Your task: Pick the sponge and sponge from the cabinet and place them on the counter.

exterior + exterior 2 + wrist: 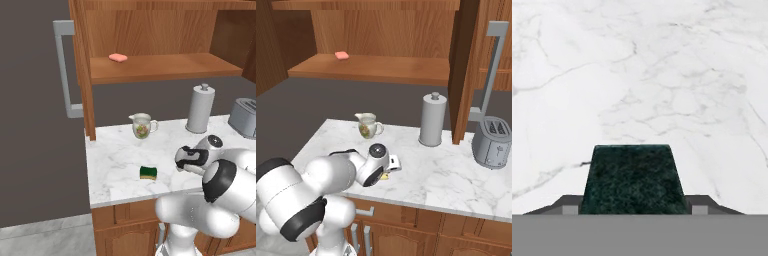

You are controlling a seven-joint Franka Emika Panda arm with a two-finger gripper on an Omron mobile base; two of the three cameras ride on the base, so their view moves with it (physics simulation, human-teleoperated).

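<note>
Jaws of gripper (634, 207) partway spread and clamped on held sponge (632, 177), dark green scouring top facing the hand camera, finger tips flush against its two short sides, low over the marble counter (115, 150). Second sponge (148, 172) already down on the counter near the front edge, well apart from the hand. Cabinet (160, 67) shelf left with just the pink block (118, 57). Likely light, soft, squashy, rough on top, not slippery, not fragile; best pinched across the yellow flanks, mild squeeze enough.
</note>
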